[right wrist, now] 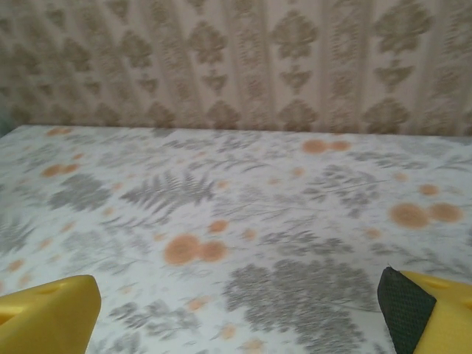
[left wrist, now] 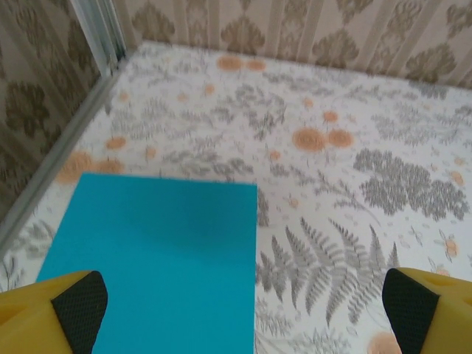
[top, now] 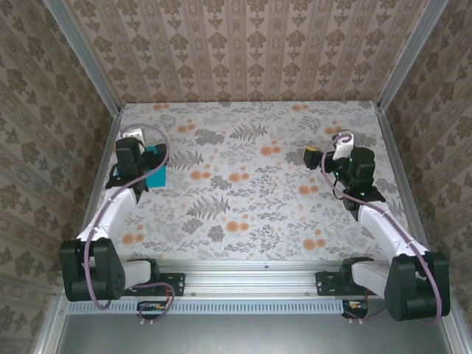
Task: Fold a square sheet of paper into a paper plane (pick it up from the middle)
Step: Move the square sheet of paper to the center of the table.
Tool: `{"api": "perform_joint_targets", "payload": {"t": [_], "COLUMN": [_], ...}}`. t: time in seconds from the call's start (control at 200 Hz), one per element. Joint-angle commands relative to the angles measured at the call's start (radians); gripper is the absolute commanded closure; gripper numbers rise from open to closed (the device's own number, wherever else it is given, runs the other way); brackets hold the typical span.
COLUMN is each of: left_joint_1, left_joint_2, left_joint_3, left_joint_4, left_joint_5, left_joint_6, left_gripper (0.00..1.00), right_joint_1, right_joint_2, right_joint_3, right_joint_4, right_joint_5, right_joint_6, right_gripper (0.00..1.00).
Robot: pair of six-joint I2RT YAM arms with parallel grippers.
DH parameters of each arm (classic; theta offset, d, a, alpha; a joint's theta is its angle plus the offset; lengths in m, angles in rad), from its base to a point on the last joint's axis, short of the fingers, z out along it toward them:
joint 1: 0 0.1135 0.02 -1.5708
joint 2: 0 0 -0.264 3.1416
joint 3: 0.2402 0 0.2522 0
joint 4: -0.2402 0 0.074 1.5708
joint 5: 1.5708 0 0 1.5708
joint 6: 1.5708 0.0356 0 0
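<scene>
a: where's the square sheet of thin teal-blue paper (left wrist: pixel 155 258)?

b: lying flat on the floral-printed tabletop (top: pixel 251 199), over on the left side, near the metal rail (left wrist: pixel 63 151) at the foot of the left wall. from above, the left arm's wrist covers part of it, and a teal strip shows just to the right of the wrist.

a: folded at all?

b: no crease that i can see. it looks like a plain flat sheet, with its far edge and right edge straight.

a: and the left gripper (left wrist: pixel 240 310)?

b: its jaws are spread wide and hold no object. in its wrist view the two yellow fingers sit in the bottom corners, each with a black pad (left wrist: pixel 77 310) facing inward. the paper lies below and between them, closer to the left finger, which overlaps the sheet's near left part. that finger doesn't touch the paper but hangs well above it.

a: right gripper (right wrist: pixel 243 313)?

b: also wide apart and gripping no object. it's over the right side of the table, well apart from the sheet. bare fern and orange-flower print lies between its fingers, and the damask-patterned back wall (right wrist: pixel 236 59) is ahead.
</scene>
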Motion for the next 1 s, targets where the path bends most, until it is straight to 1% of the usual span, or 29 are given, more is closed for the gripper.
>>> {"api": "perform_joint_targets", "payload": {"t": [0.0, 0.175, 0.235, 0.315, 0.395, 0.565, 0.66, 0.85, 0.995], "left_joint_1": [0.029, 0.076, 0.091, 0.121, 0.134, 0.166, 0.175, 0.177, 0.175], "left_joint_2": [0.051, 0.198, 0.242, 0.295, 0.353, 0.474, 0.542, 0.649, 0.712], "left_joint_3": [0.072, 0.197, 0.225, 0.268, 0.303, 0.382, 0.429, 0.503, 0.524], "left_joint_4": [-0.312, -0.448, -0.452, -0.455, -0.45, -0.432, -0.432, -0.464, -0.48], "left_joint_5": [0.034, 0.026, 0.01, 0.03, 0.014, 0.031, 0.049, 0.063, 0.113], "left_joint_6": [-0.087, -0.087, -0.082, -0.085, -0.078, -0.079, -0.082, -0.08, -0.091], "left_gripper": [0.0, 0.0, 0.0, 0.0, 0.0, 0.0, 0.0, 0.0, 0.0], "right_joint_1": [0.046, 0.147, 0.195, 0.247, 0.292, 0.377, 0.414, 0.454, 0.475], "right_joint_2": [-0.027, -0.031, -0.028, -0.016, 0.005, 0.056, 0.083, 0.137, 0.165], "right_joint_3": [0.072, 0.136, 0.153, 0.174, 0.19, 0.219, 0.241, 0.287, 0.309], "right_joint_4": [-0.236, -0.345, -0.368, -0.386, -0.391, -0.38, -0.378, -0.386, -0.393], "right_joint_5": [-0.15, -0.183, -0.175, -0.173, -0.171, -0.161, -0.148, -0.132, -0.116], "right_joint_6": [0.016, 0.02, 0.023, 0.029, 0.039, 0.065, 0.068, 0.072, 0.071], "right_gripper": [0.0, 0.0, 0.0, 0.0, 0.0, 0.0, 0.0, 0.0, 0.0]}}
